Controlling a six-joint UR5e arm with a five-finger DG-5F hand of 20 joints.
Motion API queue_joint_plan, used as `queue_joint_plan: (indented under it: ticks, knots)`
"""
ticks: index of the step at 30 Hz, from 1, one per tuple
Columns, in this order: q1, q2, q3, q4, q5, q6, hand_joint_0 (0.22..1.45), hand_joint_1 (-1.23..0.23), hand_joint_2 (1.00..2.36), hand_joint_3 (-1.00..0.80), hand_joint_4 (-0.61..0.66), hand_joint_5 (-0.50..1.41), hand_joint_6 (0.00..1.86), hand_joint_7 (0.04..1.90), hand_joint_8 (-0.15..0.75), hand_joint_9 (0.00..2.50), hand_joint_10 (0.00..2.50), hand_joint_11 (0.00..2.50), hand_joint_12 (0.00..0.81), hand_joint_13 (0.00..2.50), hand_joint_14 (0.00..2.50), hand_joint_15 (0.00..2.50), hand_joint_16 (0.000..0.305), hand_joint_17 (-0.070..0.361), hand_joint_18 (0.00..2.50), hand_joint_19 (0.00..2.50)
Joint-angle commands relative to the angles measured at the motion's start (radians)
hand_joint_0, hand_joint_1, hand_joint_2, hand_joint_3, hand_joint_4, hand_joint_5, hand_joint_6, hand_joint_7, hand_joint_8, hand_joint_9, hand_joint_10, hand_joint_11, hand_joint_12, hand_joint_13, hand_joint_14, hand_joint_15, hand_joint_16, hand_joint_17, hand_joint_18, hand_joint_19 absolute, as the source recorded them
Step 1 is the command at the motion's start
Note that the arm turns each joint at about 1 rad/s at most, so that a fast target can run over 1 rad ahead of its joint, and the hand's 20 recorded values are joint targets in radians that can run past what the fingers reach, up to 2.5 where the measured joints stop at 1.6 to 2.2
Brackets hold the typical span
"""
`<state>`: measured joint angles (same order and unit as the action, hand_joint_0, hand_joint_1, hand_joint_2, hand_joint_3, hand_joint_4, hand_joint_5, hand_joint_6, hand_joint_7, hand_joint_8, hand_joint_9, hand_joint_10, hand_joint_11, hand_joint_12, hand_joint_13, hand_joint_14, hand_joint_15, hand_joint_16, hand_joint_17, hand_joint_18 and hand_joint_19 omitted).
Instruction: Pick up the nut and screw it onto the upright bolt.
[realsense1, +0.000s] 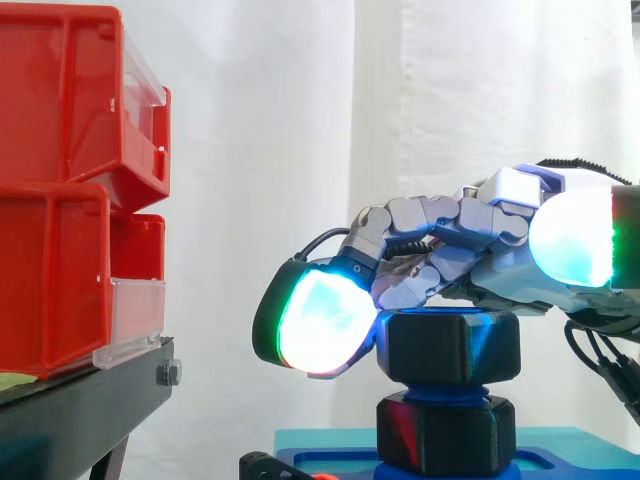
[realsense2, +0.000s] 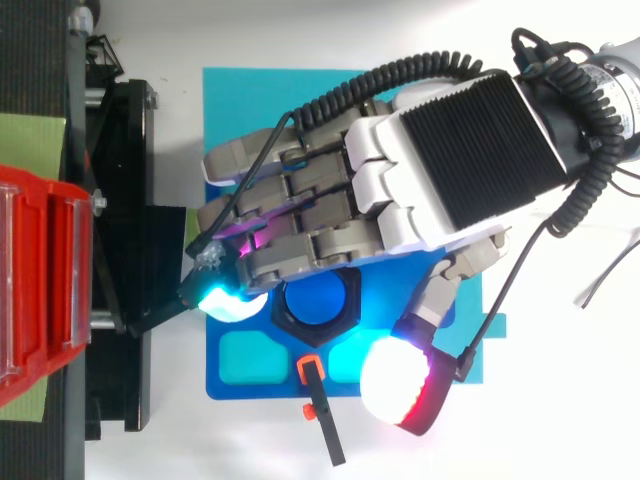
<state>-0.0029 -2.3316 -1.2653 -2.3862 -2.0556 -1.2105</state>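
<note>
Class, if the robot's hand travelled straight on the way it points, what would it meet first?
The hand would probably meet the lower red bin, or the black stand beneath it; depth is unclear.

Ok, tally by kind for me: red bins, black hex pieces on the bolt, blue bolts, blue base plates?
Red bins: 2
Black hex pieces: 2, stacked on the bolt
Blue bolt: 1
Blue base plate: 1
Total: 6

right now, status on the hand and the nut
Hand lying across the nut, grasp unclear. Nut sits on top of the blue bolt, thread showing below it. Hand partly blocking the bolt.
</note>
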Motion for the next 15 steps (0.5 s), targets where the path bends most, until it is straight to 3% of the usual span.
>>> queue_joint_plan:
  ticks: [1, 15]
  knots:
    - [0.000, 0.000, 0.000, 0.005, -0.002, 0.000, 0.47, -0.09, 1.00, -0.50, 0.25, -0.06, 0.50, 1.07, 0.226, 0.77, 0.00, 0.00, 0.252, 0.56, 0.00, 0.00, 0.030, 0.067, 0.24, 0.00]
    - [-0.012, 0.000, 0.000, 0.056, -0.002, 0.015, 0.48, -0.10, 1.00, -0.50, 0.22, -0.04, 0.50, 1.30, 0.234, 0.78, 0.00, 0.00, 0.248, 0.58, 0.00, 0.00, 0.029, 0.065, 0.27, 0.00]
